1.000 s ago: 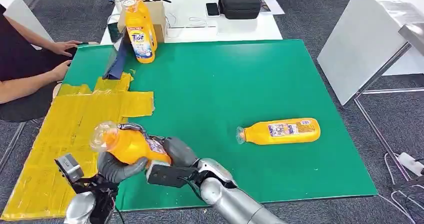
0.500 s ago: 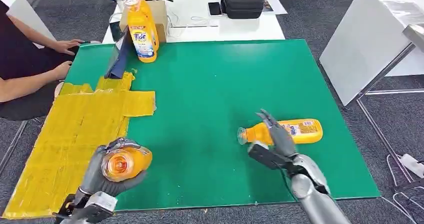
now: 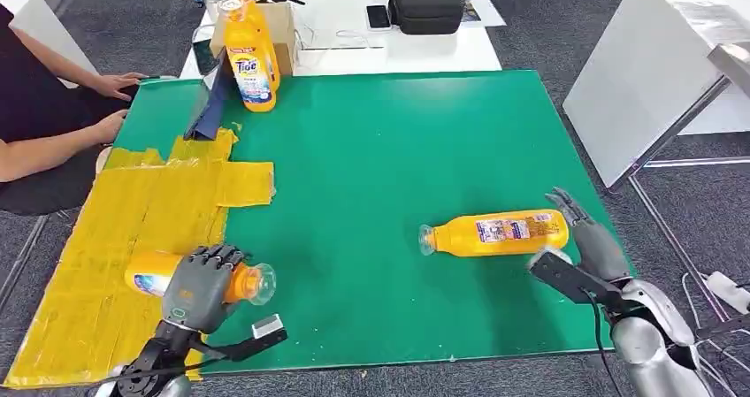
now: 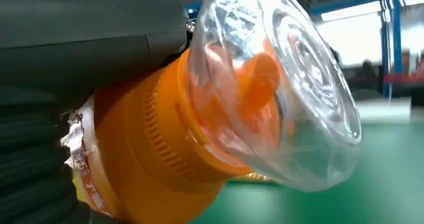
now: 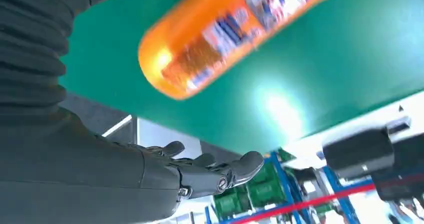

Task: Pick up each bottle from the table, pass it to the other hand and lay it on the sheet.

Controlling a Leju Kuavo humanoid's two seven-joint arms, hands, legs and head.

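Bottle in the left hand (image 3: 202, 284) is held on its side in the air over the right edge of the yellow sheet (image 3: 133, 229), its clear cap (image 3: 259, 284) poking out over the green worktop (image 3: 380, 149); the fingers (image 3: 217, 257) are wrapped over its orange body. To finish this step well, the hand should probably let the bottle rest fully on the sheet, then release without rolling it off. A second bottle (image 3: 495, 232) lies on the worktop well apart, just beside the right hand (image 3: 591, 247), whose fingers are spread and hold nothing. That hand would do best closing around the bottle's middle, across its length.
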